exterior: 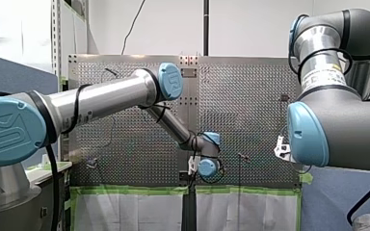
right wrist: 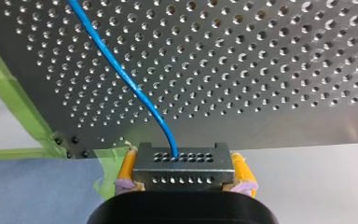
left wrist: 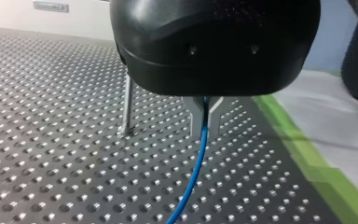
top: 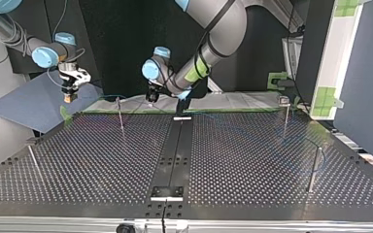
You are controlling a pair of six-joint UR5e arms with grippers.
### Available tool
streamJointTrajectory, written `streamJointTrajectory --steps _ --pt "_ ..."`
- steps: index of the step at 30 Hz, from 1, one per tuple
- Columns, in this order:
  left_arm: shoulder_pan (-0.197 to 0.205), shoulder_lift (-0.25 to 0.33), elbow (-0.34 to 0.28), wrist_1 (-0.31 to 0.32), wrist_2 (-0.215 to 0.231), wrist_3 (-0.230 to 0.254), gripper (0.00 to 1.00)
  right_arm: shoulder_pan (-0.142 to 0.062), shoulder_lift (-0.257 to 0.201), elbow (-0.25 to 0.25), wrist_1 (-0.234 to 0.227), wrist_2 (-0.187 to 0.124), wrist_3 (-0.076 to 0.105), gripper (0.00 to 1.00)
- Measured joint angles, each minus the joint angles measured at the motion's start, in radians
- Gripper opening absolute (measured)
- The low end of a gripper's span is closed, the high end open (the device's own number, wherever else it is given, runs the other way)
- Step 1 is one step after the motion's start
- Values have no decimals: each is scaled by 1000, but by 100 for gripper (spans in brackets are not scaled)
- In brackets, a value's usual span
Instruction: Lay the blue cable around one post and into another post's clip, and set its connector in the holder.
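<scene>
My right gripper [right wrist: 182, 161] has its yellow pads shut on a grey metal connector [right wrist: 182, 173], held off the table's taped edge. The blue cable [right wrist: 121, 74] runs out of the connector over the perforated table [right wrist: 270, 60]. In the left wrist view my left gripper [left wrist: 205, 130] has its metal fingers shut on the blue cable [left wrist: 196, 163], just above the plate and near a thin post [left wrist: 128, 105]. In the top view my right gripper [top: 69, 94] hangs at the far left corner and my left gripper [top: 151, 98] at the far edge's middle, beside a post [top: 120, 114].
More thin posts stand on the table [top: 252, 160]: one with a clip on top [top: 285, 115] at the top view's far right, one at the near right [top: 314, 170], one leaning at the near left [top: 34, 160]. Green tape [left wrist: 307, 154] edges the plate.
</scene>
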Motion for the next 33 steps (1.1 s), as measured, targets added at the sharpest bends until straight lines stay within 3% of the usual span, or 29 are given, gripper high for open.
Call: streamJointTrajectory --steps 7,18,25,33 --pt "-15 1 -44 -2 -8 48 1 2 2 0 16 2 -13 2" --pt "-29 59 -99 15 -6 53 1 -2 0 2 49 13 -51 2" --pt "-27 107 -117 35 -9 53 1 -7 -16 12 51 12 -54 2" --pt "-28 112 -118 38 -7 47 1 -15 -39 18 44 8 -42 2"
